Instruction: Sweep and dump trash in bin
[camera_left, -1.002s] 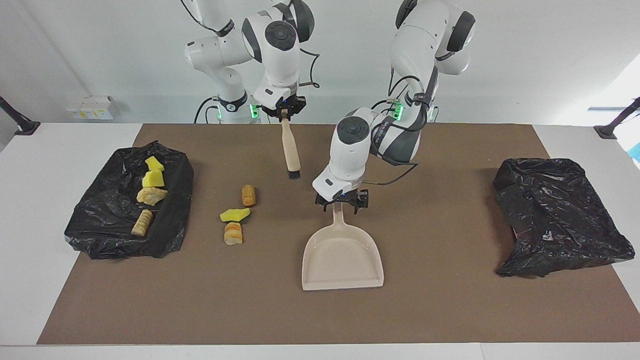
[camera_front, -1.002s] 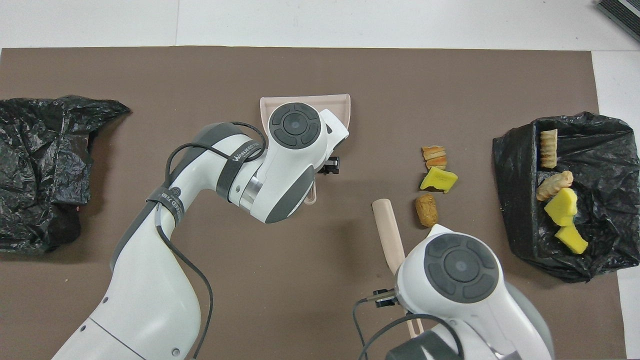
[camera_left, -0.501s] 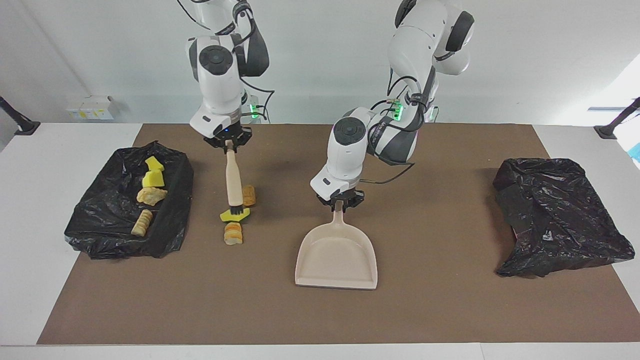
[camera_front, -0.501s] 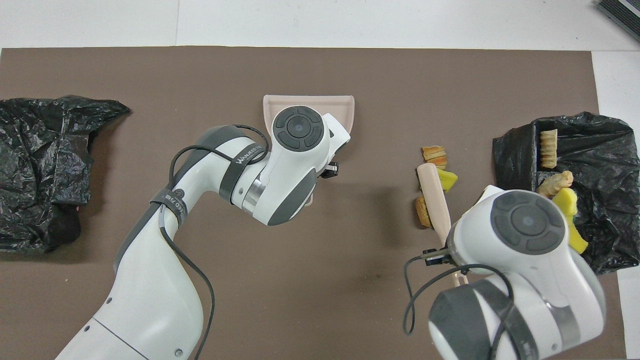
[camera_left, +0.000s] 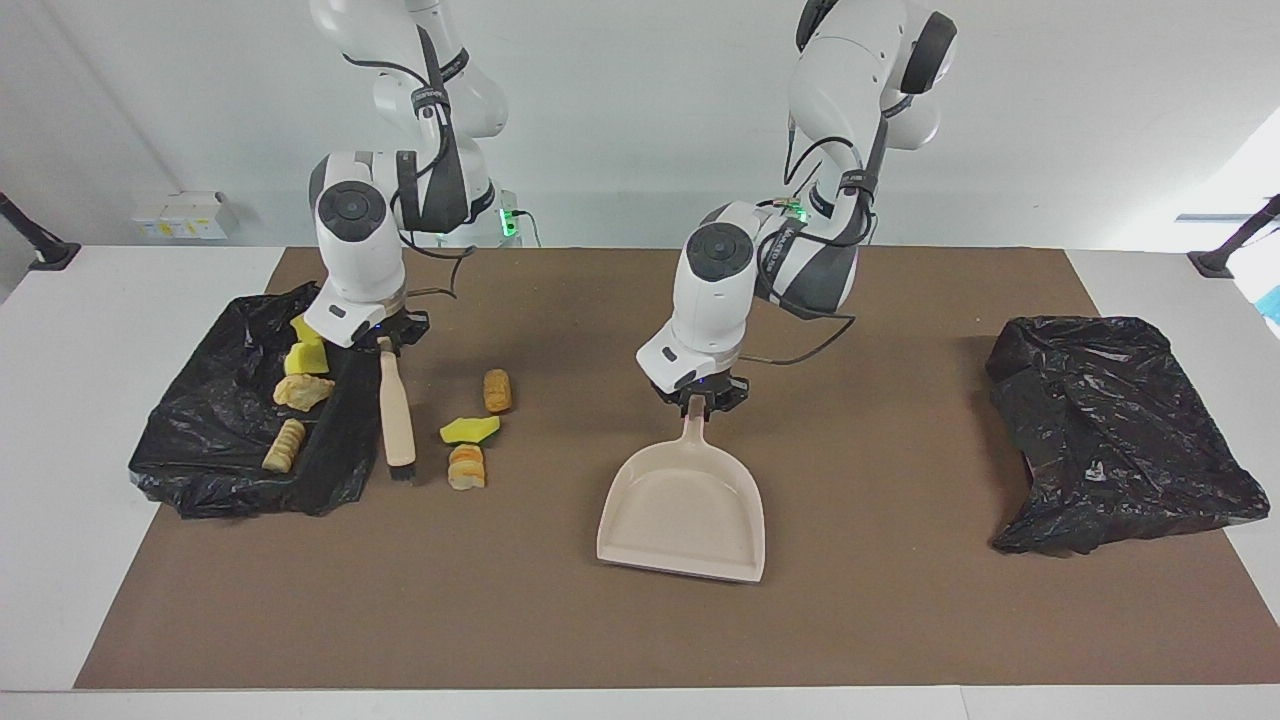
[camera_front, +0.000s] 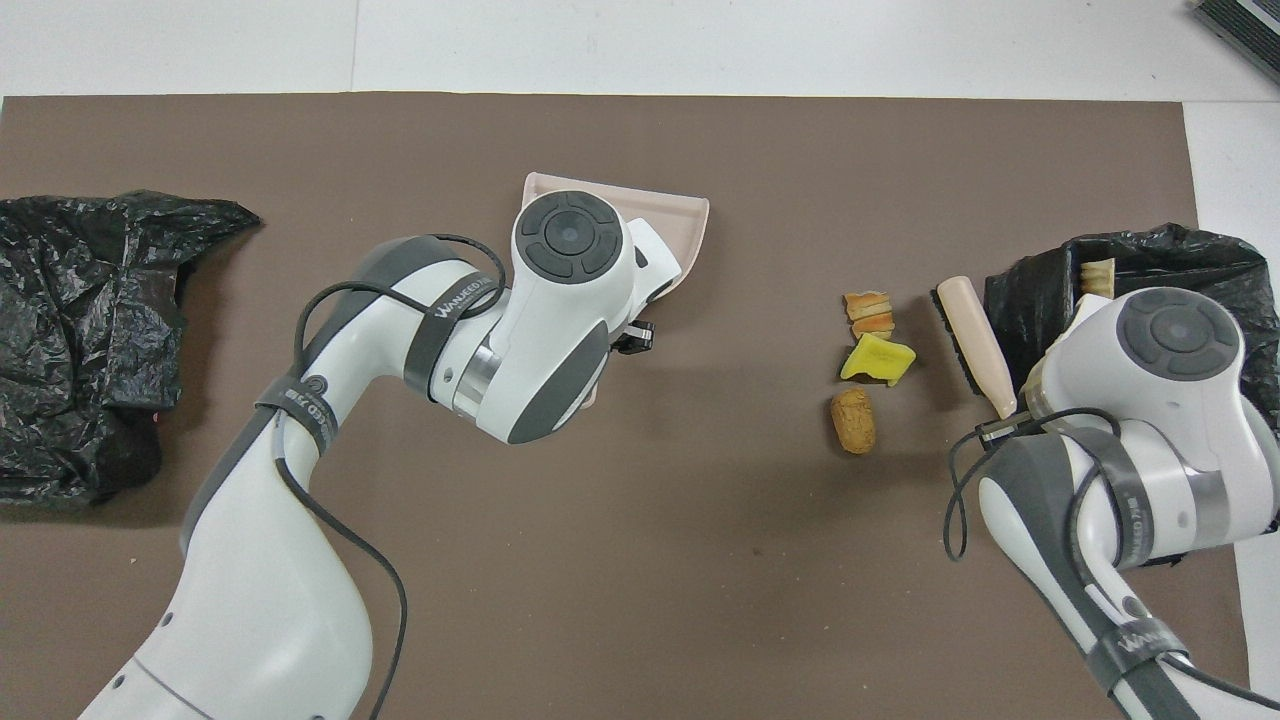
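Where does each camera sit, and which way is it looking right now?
Facing view: high across the table, looking at the robots; both arms are cut off at the top, left gripper on the dustpan handle, right gripper holding the brush.
Overhead view: high above the robots' end, looking forward and down; the arms enter from the bottom.
Shared: dustpan, brush, three loose trash pieces, both black bags, turned half a turn between views.

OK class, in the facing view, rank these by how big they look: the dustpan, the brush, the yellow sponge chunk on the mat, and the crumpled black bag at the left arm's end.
Largest to smallest:
1. Crumpled black bag
2. Dustpan
3. Brush
4. Yellow sponge chunk

No close calls here.
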